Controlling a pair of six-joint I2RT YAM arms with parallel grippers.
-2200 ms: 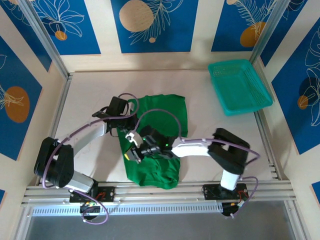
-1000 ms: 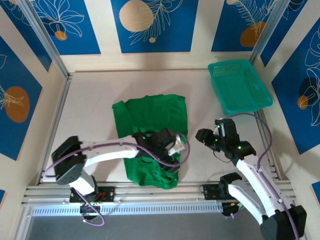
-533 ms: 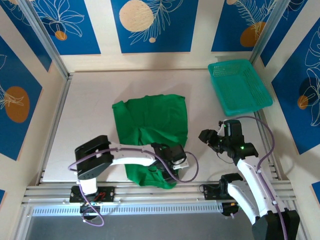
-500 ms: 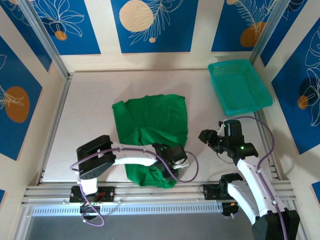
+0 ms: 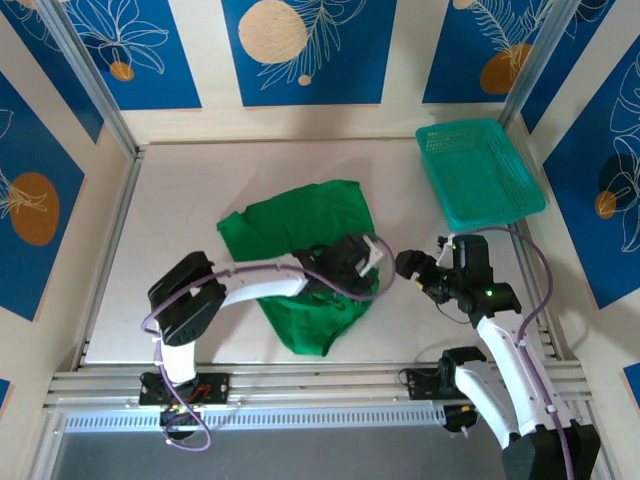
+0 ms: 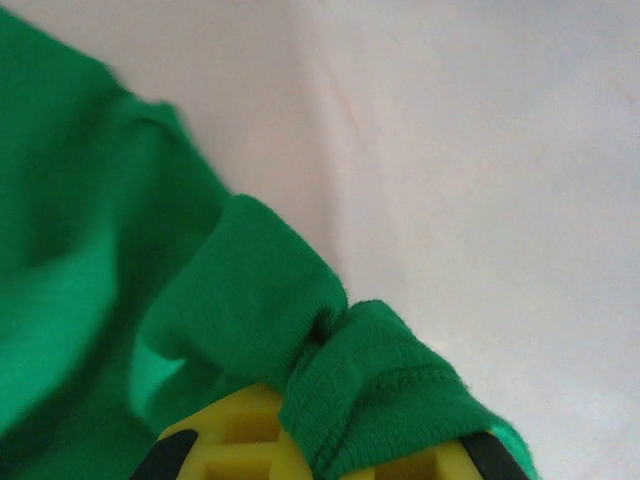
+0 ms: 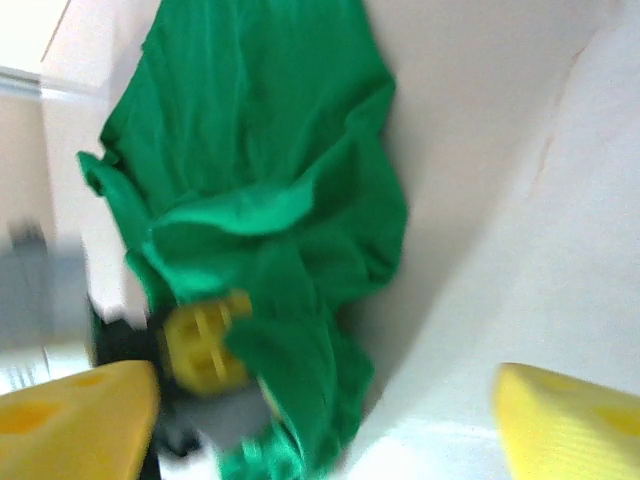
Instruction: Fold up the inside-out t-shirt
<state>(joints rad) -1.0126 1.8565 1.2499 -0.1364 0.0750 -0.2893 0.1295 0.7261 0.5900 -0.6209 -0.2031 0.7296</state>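
A teal mesh basket (image 5: 455, 128) sits at about two o'clock from the middle of the table (image 5: 170, 190), in the far right corner and well apart from the cloth. The green inside-out t-shirt (image 5: 300, 220) lies rumpled around the middle of the table, trailing toward six o'clock. The left arm (image 5: 255, 280) reaches across the near half of the shirt from eight o'clock and hides part of it in the top view. A purple cable (image 5: 350, 292) loops over the cloth beside the wrist.

The left gripper (image 5: 368, 250) is at the shirt's three o'clock edge. The left wrist view shows its yellow pads pinched tight on a bunched hem. The right gripper (image 5: 410, 265) hangs just beside it at three o'clock, apart from the cloth. Its fingers (image 7: 70, 410) are spread wide over bare table, with nothing between them.

By count there is one t-shirt, one basket, two arms and two grippers.
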